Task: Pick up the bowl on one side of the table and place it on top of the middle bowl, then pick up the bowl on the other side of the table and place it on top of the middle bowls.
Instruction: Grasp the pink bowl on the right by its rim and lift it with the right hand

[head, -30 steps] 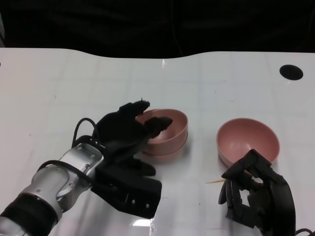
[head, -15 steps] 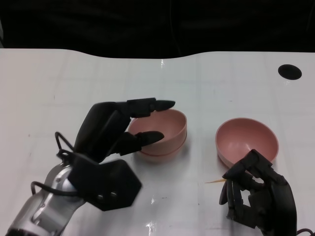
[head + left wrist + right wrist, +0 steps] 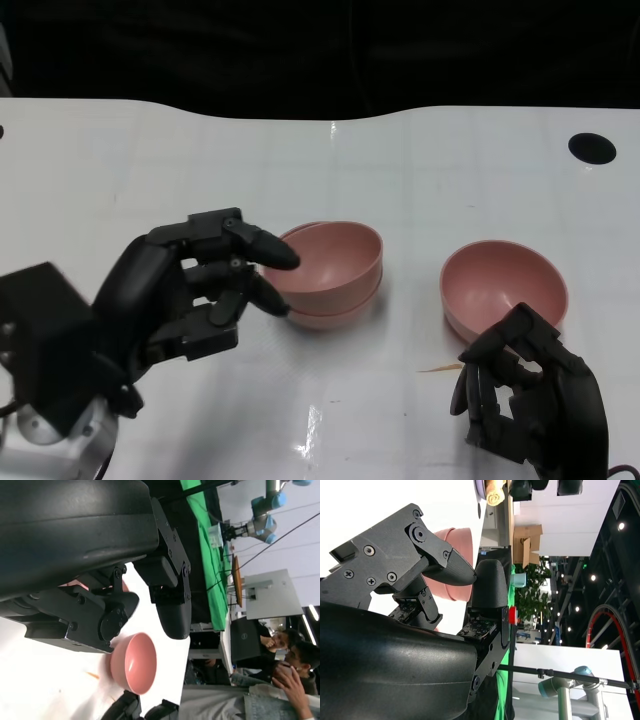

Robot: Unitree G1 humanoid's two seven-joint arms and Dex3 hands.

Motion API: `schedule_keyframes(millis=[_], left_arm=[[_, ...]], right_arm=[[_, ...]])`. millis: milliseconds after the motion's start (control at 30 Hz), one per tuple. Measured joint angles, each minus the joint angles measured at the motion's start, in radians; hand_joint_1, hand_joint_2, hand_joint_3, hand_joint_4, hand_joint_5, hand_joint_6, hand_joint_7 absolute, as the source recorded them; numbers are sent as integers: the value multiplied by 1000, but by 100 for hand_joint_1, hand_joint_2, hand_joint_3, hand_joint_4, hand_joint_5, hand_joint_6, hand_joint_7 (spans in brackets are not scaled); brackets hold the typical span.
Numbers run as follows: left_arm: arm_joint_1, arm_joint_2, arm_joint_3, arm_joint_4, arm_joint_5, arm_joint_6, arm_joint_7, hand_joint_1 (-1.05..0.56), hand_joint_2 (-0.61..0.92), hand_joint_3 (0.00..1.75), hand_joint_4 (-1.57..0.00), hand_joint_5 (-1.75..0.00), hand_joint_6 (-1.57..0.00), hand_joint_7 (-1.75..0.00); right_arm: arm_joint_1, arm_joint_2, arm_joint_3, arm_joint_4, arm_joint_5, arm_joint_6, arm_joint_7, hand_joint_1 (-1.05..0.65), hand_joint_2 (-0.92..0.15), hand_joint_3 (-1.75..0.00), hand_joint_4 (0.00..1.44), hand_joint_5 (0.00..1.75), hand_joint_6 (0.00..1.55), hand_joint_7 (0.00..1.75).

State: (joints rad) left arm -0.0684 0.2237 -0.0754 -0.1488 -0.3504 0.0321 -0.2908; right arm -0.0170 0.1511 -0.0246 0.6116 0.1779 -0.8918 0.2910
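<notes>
On the white table [image 3: 120, 170], seen from my head, the stacked bowls [image 3: 335, 272] sit in the middle, one pink bowl nested in another, so one side looks done to me. The single bowl [image 3: 505, 286] lies to the right of the stack, well apart from it, upright with its mouth open to the ceiling. My right hand [image 3: 528, 402] rests on the near side of that single bowl, just short of its rim, and is by far the nearer hand to it; I judge the next reach goes forward and a little to the right, away from the stack. That hand holds nothing and its fingers are curled in on themselves. A thin sliver of something pale [image 3: 436, 369] lies between it and the stack. My left hand [image 3: 190, 290] is on the other side of the stack, its fingers bent together with the tips at the stack's rim; whether they touch it I cannot tell, but they grip nothing.

From my left wrist, the single bowl [image 3: 134, 663] shows beyond my own dark fingers [image 3: 170, 605], clear of them, and nothing sits between those fingers. People stand behind the table's far side.

From my right wrist, the stacked bowls lie ahead of my fingers [image 3: 447, 567], their pink walls behind the tips. The fingers are drawn in, empty; contact with a bowl I cannot make out.
</notes>
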Motion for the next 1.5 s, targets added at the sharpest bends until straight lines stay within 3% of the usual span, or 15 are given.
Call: schedule_keyframes(millis=[167, 333, 600, 733, 800, 833, 900, 967, 1000, 1067, 1133, 1167, 1300, 1500], left_arm=[[75, 34, 73, 33, -40, -2, -117, 22, 57, 142, -95, -174, -84, -171], [96, 46, 112, 112, -63, -3, -225, 18, 63, 127, -99, -175, -86, -175], [104, 65, 155, 176, -120, 92, -332, 20, 71, 128, -101, -175, -89, -175], [117, 62, 189, 190, -166, 140, -350, 16, 74, 128, -101, -175, -89, -175], [122, 58, 203, 208, -183, 152, -364, 15, 74, 130, -102, -175, -90, -175], [124, 55, 208, 215, -190, 156, -371, 15, 73, 130, -102, -175, -90, -175], [124, 49, 212, 234, -195, 155, -383, 13, 73, 129, -101, -175, -88, -175], [124, 42, 213, 256, -194, 150, -392, 13, 73, 128, -101, -175, -87, -175], [124, 39, 215, 261, -193, 146, -394, 13, 73, 128, -101, -175, -87, -175], [125, 35, 220, 260, -190, 145, -390, 15, 76, 129, -102, -175, -88, -175], [125, 32, 227, 251, -190, 155, -370, 17, 77, 130, -103, -175, -89, -175], [124, 30, 229, 250, -190, 159, -365, 18, 79, 132, -104, -175, -89, -175], [123, 21, 230, 251, -189, 160, -365, 19, 79, 137, -105, -175, -87, -175], [123, 12, 230, 250, -183, 158, -364, 22, 77, 145, -106, -175, -89, -175]], right_arm=[[0, -4, -9, 0, 0, 5, 0, -6, -58, -120, 90, 175, 69, 164], [-11, -6, -13, 10, -2, 9, 2, -5, -59, -118, 90, 175, 69, 164], [-26, -27, -24, 37, -57, -40, -42, -3, -54, -121, 88, 175, 71, 156], [-36, -44, -40, 43, -199, -84, -149, -7, -49, -126, 84, 172, 76, 144], [-36, -69, -58, 34, -341, -103, -260, -10, -47, -123, 86, 163, 82, 128], [-37, -80, -66, 25, -412, -114, -320, -13, -51, -113, 87, 151, 87, 110], [-40, -104, -78, 2, -576, -130, -455, -25, -79, -64, 91, 118, 99, 51], [-44, -142, -78, -41, -760, -128, -608, -33, -89, -45, 91, 94, 101, 21], [-45, -165, -74, -71, -841, -112, -679, -35, -91, -43, 90, 86, 100, 14], [-47, -214, -53, -153, -998, -27, -804, -40, -92, -41, 84, 47, 88, 3], [-48, -254, -29, -230, -1085, 71, -846, -45, -92, -40, 80, 24, 77, 1], [-47, -270, -13, -264, -1111, 126, -845, -51, -92, -38, 70, 13, 68, 0], [-48, -318, 38, -357, -1177, 355, -772, -69, -92, -30, 52, 1, 48, 0], [-79, -399, 122, -381, -1228, 600, -678, -83, -92, -27, 42, 0, 39, 0]])
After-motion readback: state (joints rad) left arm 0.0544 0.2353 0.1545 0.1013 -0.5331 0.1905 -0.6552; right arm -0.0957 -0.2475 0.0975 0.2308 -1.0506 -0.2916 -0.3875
